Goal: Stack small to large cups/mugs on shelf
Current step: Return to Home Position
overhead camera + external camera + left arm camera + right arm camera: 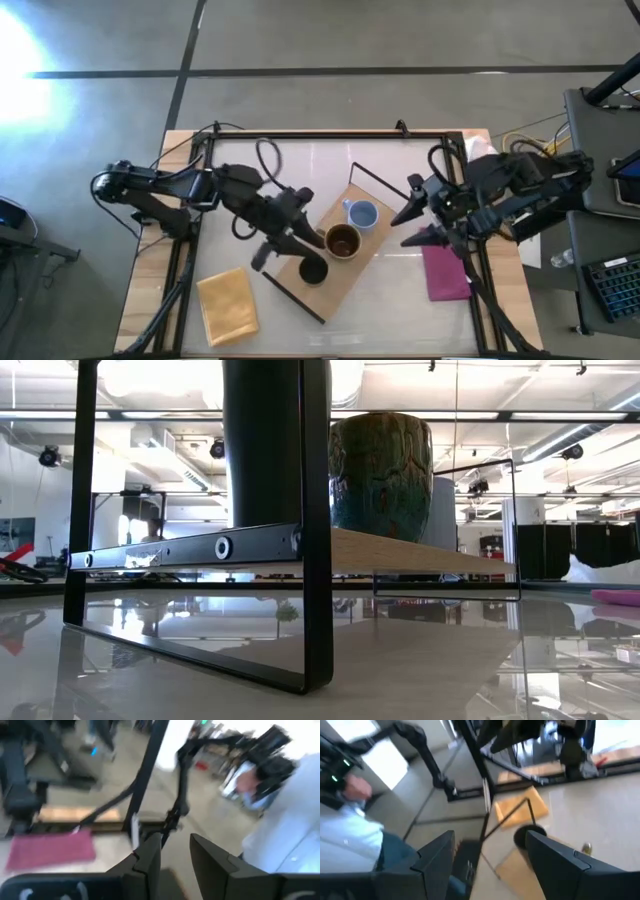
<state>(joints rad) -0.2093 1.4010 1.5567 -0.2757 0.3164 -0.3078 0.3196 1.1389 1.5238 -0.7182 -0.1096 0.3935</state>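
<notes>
The shelf [377,236] lies slantwise on the table, and three cups stand on its board in a row. The black cup [312,270] is nearest the near end, the brown mug [342,241] is in the middle, and the light blue mug [360,213] is farthest. In the low view the black cup [263,445] and brown mug [382,475] stand upright on the board [420,557]. My left gripper [308,240] [175,857] hovers just left of the brown mug, open, with nothing between its fingers. My right gripper [402,230] [490,855] is part open, right of the shelf.
A yellow-tan pad [228,305] lies at the table's near left. A pink cloth [444,272] lies at the near right, beside my right arm. The shelf's black end frames [296,300] stand at both ends of the board. A person [350,840] shows beyond the table.
</notes>
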